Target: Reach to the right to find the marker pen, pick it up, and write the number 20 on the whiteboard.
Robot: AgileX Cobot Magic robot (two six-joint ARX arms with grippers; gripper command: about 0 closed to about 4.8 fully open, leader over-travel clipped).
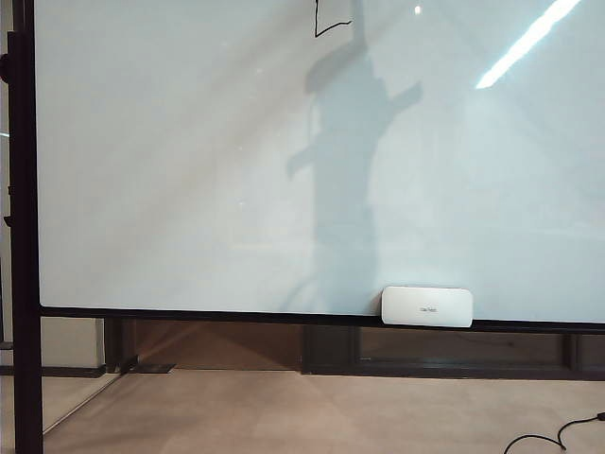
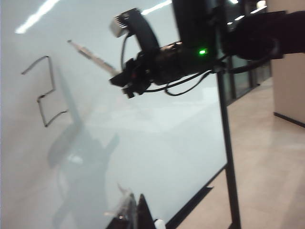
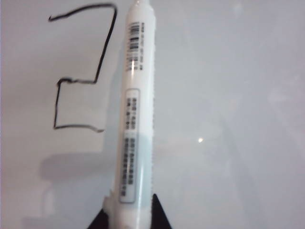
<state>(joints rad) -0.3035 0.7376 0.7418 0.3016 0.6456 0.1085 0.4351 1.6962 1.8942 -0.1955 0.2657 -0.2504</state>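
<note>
Gripping the white barcode-labelled marker pen [image 3: 136, 114], my right gripper [image 3: 129, 210] points its tip at the large glossy black-framed whiteboard [image 1: 189, 189], just right of a boxy black 2 [image 3: 83, 67]. My left gripper is shut and empty.

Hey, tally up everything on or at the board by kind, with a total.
Whiteboard: 1
Eraser: 1
Marker pen, in the right claw: 1
Written digit, a boxy 2: 1
Total: 4
</note>
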